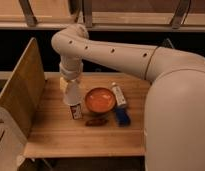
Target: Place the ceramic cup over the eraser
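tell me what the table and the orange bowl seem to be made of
The table looks like wood: pale matte boards with seam lines running along the top. The orange bowl is smooth with a soft sheen, likely glazed ceramic or plastic; the look leaves that open. The end effector hangs just left of the bowl, above the table.

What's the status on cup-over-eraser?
Arm down, gripper well above eraser. White shape at its tip, likely the ceramic cup. Nearest clutter: orange bowl, close beside eraser.
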Robot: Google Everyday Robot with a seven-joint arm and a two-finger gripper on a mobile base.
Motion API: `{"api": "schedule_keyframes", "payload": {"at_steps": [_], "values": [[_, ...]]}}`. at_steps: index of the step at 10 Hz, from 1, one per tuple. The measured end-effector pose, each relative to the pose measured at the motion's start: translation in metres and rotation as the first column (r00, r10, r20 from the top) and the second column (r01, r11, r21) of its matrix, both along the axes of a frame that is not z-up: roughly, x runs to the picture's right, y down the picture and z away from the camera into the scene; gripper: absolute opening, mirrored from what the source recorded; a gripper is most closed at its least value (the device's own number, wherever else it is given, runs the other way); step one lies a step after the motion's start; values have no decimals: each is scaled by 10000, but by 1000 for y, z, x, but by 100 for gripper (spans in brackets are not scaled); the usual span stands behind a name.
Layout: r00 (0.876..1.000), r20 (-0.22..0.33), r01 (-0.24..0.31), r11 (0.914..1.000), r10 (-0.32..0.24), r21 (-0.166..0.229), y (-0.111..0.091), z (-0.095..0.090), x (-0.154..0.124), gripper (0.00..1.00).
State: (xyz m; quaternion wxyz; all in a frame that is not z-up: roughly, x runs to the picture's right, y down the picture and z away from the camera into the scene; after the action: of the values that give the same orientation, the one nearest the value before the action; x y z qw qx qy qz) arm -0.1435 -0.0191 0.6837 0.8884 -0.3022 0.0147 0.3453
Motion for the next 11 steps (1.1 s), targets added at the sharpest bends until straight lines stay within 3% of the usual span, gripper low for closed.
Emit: {"api": "schedule_keyframes", "payload": {"at_steps": [2,4,8,10,11], "values": [[10000,-29,39,10000,-39,17,0,1,0,0],[9989,-439,156,9994,-142,314,-8,4,11,0],[9931,-1173,30,9992,16,390,-3,-3,33,0],[9945,-1043,-56,9991,101,428,2,-4,28,0],[9972,-719,-172,9985,209,517,5,-1,18,0]]}}
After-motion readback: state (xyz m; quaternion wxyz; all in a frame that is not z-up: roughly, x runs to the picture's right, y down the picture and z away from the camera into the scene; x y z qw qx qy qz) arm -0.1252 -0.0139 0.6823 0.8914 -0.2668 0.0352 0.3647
